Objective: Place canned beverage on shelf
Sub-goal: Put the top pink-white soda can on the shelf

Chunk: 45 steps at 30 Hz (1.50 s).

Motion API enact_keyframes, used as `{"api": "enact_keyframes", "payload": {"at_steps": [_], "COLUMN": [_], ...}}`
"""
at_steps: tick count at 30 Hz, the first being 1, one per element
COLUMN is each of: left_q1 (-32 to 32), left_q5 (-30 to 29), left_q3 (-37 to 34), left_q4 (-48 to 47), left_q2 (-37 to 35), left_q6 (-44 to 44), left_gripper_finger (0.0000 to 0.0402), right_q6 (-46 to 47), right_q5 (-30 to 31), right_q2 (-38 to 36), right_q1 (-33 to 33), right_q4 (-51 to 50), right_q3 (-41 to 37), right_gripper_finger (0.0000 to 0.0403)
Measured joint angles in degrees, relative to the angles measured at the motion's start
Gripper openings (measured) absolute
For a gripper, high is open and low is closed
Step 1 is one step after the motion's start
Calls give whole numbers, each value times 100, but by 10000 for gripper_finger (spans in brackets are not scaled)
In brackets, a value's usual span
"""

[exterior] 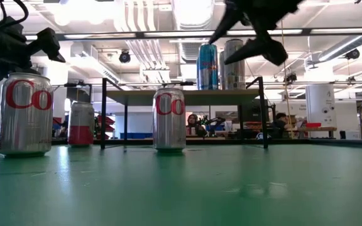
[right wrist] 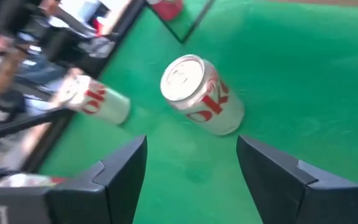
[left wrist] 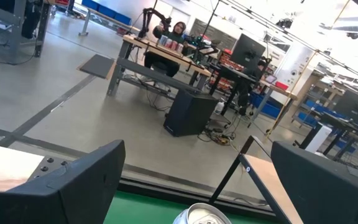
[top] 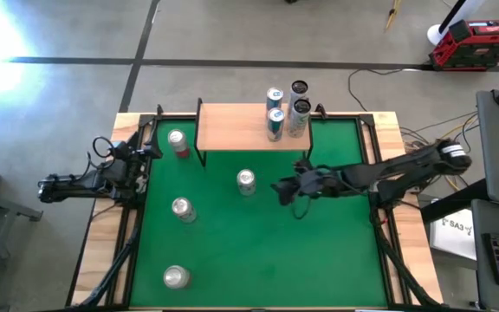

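Observation:
The shelf (top: 236,126), a light wooden top on thin black legs, stands at the table's far edge with several cans (top: 286,108) upright on its right end. More silver cans stand upright on the green mat; one can (top: 246,180) (right wrist: 201,93) stands just left of my right gripper (top: 279,186) (right wrist: 191,180). That gripper hovers above the mat near the middle, slanting down toward that can, its fingers apart with nothing between them. My left gripper (top: 148,158) (left wrist: 197,180) waits open at the table's left edge, near a red-and-silver can (top: 178,141).
Two further silver cans (top: 183,209) (top: 176,276) stand on the left half of the mat. The right half of the mat is bare green. In the low view my right gripper (exterior: 256,37) hangs in front of the shelf's cans (exterior: 222,64).

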Motion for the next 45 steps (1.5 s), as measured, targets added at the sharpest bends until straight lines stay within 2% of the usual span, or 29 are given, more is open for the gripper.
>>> {"api": "enact_keyframes", "payload": {"at_steps": [5, 10, 14, 17, 23, 28, 31, 34, 40, 45], "left_q1": [2, 1, 0, 0, 2, 1, 2, 2, 0, 2], "left_q5": [2, 1, 1, 0, 0, 1, 0, 0, 0, 2], "left_q3": [-1, -1, 0, 1, -1, -1, -1, -1, 1, -1], "left_q4": [-2, 0, -2, -2, -2, -1, -1, 0, -1, -2], "left_q2": [-2, -2, -2, 0, -2, -2, -1, -2, -2, 0], "left_q6": [-1, 1, 1, 0, 0, 1, 0, -1, 0, 0], "left_gripper_finger": [389, 389, 389, 389, 389, 389, 389, 389, 389, 389], "right_q6": [-818, -1800, -2127, -2314, -2852, -3106, -2874, -2452, -3854, -4482], "right_q5": [-124, -458, -607, -614, -776, -615, -183, -98, 45, 9], "right_q2": [-697, -1174, -1278, -1265, -1271, -1275, -1265, -1275, -1286, -1413], "right_q1": [33, 5, -7, -7, -7, -30, -46, -46, -46, -44], "right_q4": [1616, 4010, 6007, 6825, 7167, 7168, 7144, 7167, 7179, 7163], "right_q3": [-1363, -2777, -3789, -4310, -4740, -4866, -4941, -4945, -4915, -4919], "right_gripper_finger": [237, 237, 237, 237, 237, 237, 237, 237, 237, 237]}}
